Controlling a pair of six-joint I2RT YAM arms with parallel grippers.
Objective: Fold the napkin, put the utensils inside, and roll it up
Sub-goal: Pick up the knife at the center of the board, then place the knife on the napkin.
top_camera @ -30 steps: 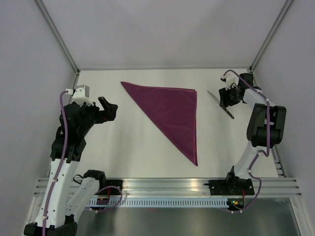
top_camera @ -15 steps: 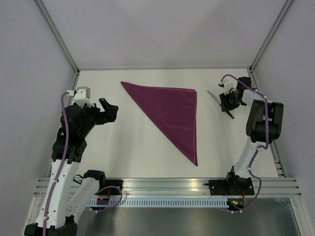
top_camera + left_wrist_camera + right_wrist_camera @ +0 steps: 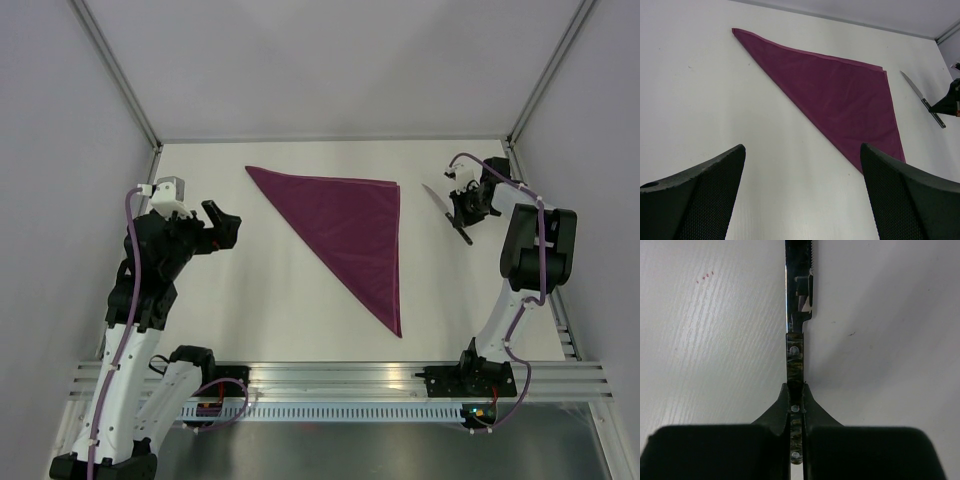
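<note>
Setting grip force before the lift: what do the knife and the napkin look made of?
Knife: blade looks like polished metal, mirror-bright with reflections; handle dark and mottled with pale rivets, maybe wood or plastic. Napkin: thin woven cloth, plum, slight sheen, hemmed edge, lying flat.

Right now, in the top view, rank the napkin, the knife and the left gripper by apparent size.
1. napkin, by far largest.
2-3. knife and left gripper: unranked; knife longer but thinner, gripper raised nearer the camera.
</note>
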